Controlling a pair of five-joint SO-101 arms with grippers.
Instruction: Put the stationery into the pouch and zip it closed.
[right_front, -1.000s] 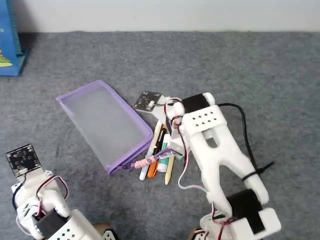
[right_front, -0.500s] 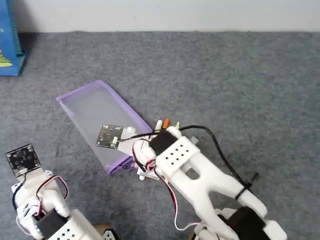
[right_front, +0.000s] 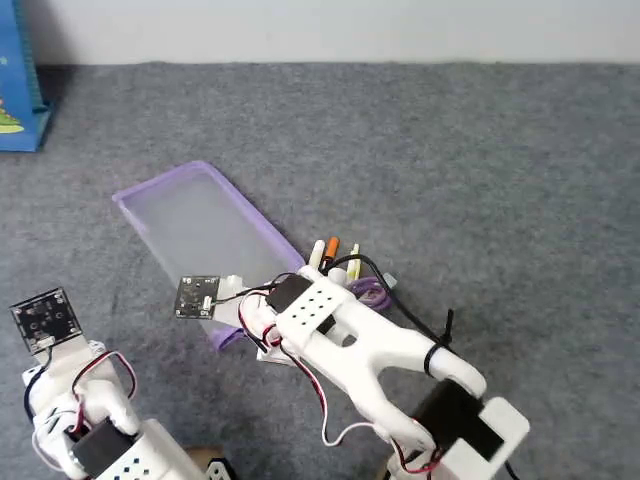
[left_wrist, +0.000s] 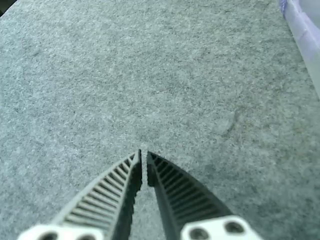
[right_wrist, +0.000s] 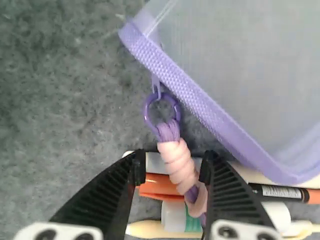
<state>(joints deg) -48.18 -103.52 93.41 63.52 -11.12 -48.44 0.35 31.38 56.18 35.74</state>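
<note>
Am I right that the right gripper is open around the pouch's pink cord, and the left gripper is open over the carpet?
Not quite. The left gripper is shut, its jaws together, as the left wrist view shows. The rest holds: it is over the carpet, and the right gripper is open around the pink cord of the pouch.

A robotics test bench: grey felt table (right_front: 500, 150), white wall (right_front: 350, 30), blue box (right_front: 15, 80), exposed-wire arm (right_front: 370, 345)

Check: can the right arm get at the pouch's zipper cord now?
Probably yes: the right gripper is open astride the cord, with nothing between them; pens lie just beneath.
</note>
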